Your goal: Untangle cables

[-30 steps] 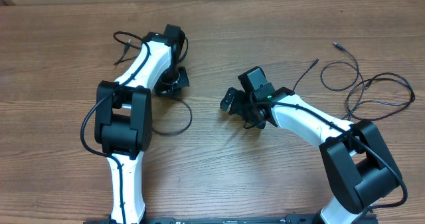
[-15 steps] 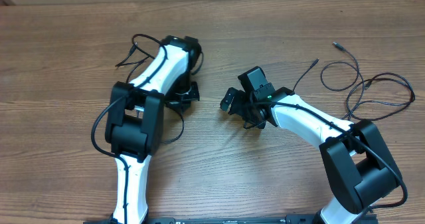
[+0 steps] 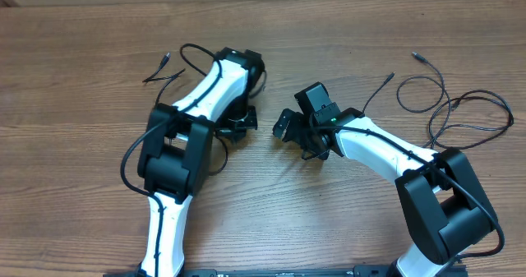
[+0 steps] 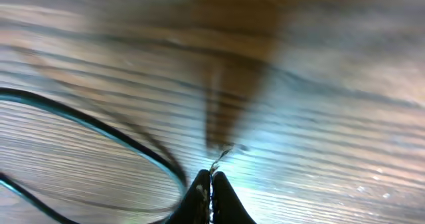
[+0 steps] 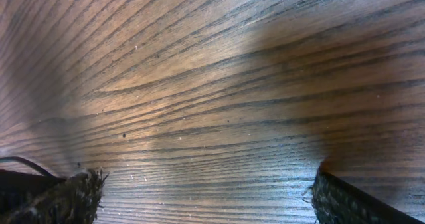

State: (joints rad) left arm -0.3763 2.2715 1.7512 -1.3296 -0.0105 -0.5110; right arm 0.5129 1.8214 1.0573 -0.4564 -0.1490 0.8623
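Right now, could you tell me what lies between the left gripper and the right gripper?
Only bare wooden table, seen in the overhead view: nothing lies between the left gripper, shut on a cable, and the right gripper.

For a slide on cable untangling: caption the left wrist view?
Shut left tool pinches a black cable loop above the wooden table.

Blur smears our left wrist view: the cable [image 4: 99, 127] runs off its left and bottom edges, and the left gripper [image 4: 210, 179] shows only its tips. Overhead, we lose part of the cable under the left arm [image 3: 205, 96]. The right gripper [image 5: 206, 187] is cropped to finger stubs.
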